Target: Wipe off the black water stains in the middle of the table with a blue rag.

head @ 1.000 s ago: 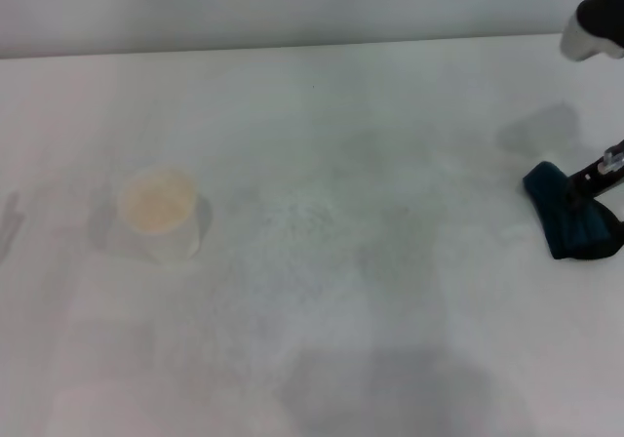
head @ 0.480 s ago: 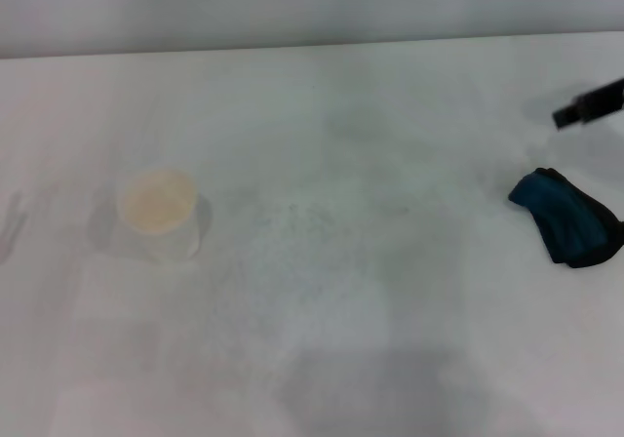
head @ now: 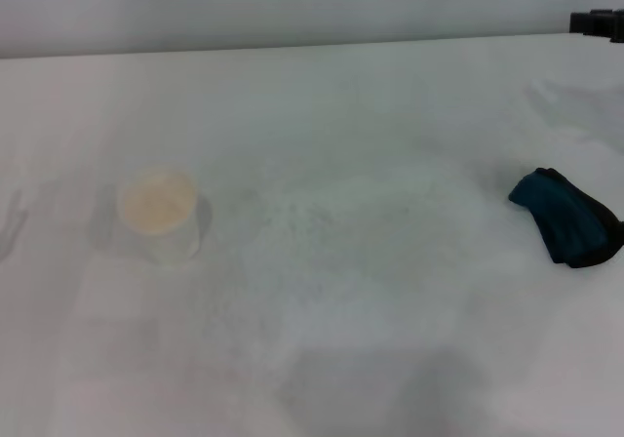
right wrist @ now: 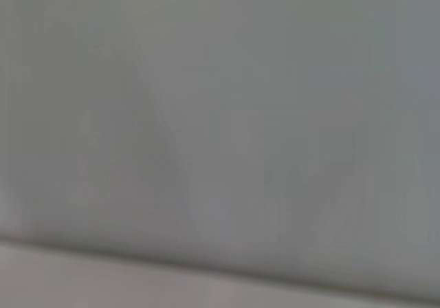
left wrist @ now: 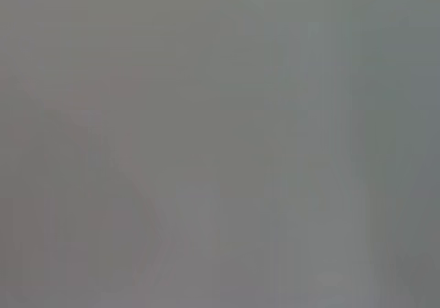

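Observation:
The blue rag [head: 565,215] lies crumpled on the white table [head: 370,144] near its right edge, with nothing touching it. No black stain shows in the middle of the table; only faint grey smudges are there. A small dark part of my right gripper [head: 597,22] shows at the far right edge, well beyond the rag and apart from it. My left gripper is out of view. My left wrist view shows only a blank grey surface; the right one also shows the table's edge.
A white paper cup [head: 159,213] stands upright on the left part of the table. The table's far edge [head: 292,47] meets a grey wall.
My right gripper was down at the rag a second ago. It has let go and moved up and away to the far right edge. The rag stays on the table.

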